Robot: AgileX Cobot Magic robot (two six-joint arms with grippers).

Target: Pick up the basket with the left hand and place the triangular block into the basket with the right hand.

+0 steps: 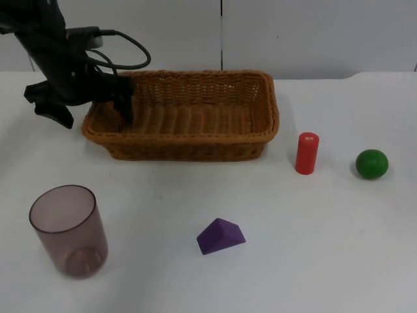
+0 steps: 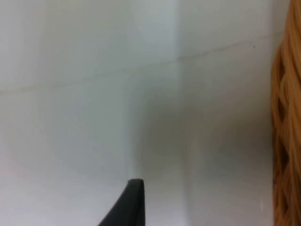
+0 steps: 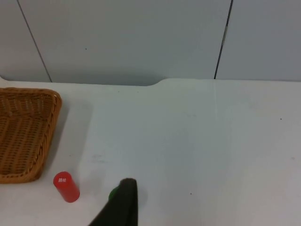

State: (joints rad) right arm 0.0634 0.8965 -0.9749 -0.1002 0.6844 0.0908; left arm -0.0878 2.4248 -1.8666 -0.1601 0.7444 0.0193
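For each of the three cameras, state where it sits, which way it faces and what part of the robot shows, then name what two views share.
Top view: fixed above the table, looking down and forward at the wicker basket, purple triangular block, red cylinder, green ball and tinted cup; the left gripper straddles the basket's left rim.
Left wrist view: on the left arm, facing the white table beside the basket wall; one black fingertip shows.
Right wrist view: on the waiting right arm, facing table and partition wall; one fingertip shows.
Shared: top and right wrist views both show basket and red cylinder.

The basket (image 1: 195,117) was rough woven wicker; the cup (image 1: 68,229) was smooth translucent plastic; the table (image 1: 313,248) looked matt white.
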